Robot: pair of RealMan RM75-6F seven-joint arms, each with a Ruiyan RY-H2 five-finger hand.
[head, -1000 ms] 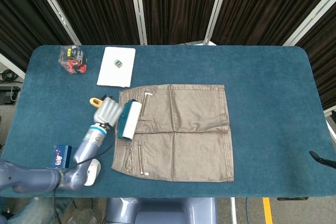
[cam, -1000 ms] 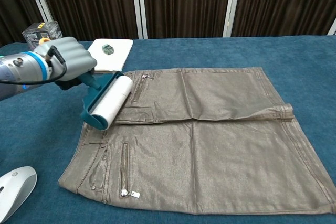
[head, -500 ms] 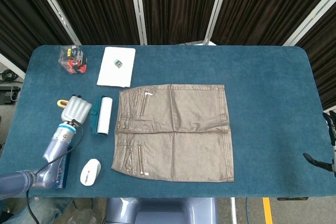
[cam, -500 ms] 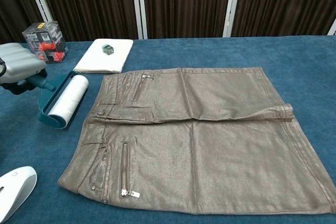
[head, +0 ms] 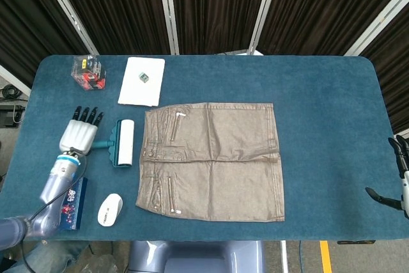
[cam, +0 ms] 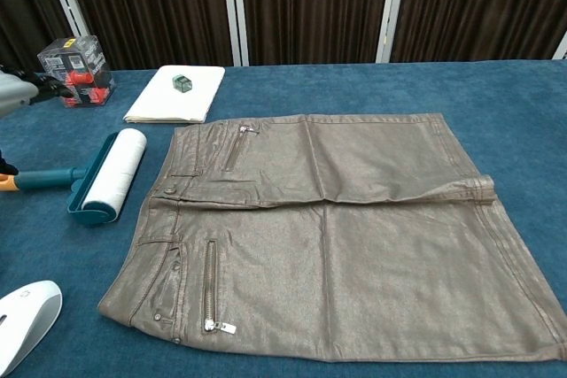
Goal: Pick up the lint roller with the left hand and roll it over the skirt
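Left hand: the left hand (head: pixel 78 133) is at the left side of the surface (head: pixel 319 94), with its fingers (head: pixel 86 117) spread out and straight, holding nothing. Half a second ago it gripped the roller handle; now it has let go.
Lint roller: the lint roller (head: pixel 121 143) lies flat on the surface, just beside the left edge of the skirt and apart from it. Its teal handle points toward the left hand, whose palm is at the handle's end; I cannot tell if they touch. One second ago the roller was on the skirt's waistband.
Meaning for the task: I judge that the rolling is over and the roller was put down; to roll more, the hand must grasp it again.
Skirt: the skirt (head: pixel 214 160) lies flat in the middle of the surface, with zippers on its left part and one fold across the middle.
Other things, left side: a clear box (head: pixel 89 72) at the far corner, a white pad (head: pixel 142 82) behind the skirt, a blue packet (head: pixel 73 195) under the left forearm, and a white mouse (head: pixel 110 209) near the front edge. None stands between hand and roller.
Right hand: the right hand (head: pixel 401 174) shows only at the far right edge, well apart from the skirt; its fingers seem apart, with nothing in them.
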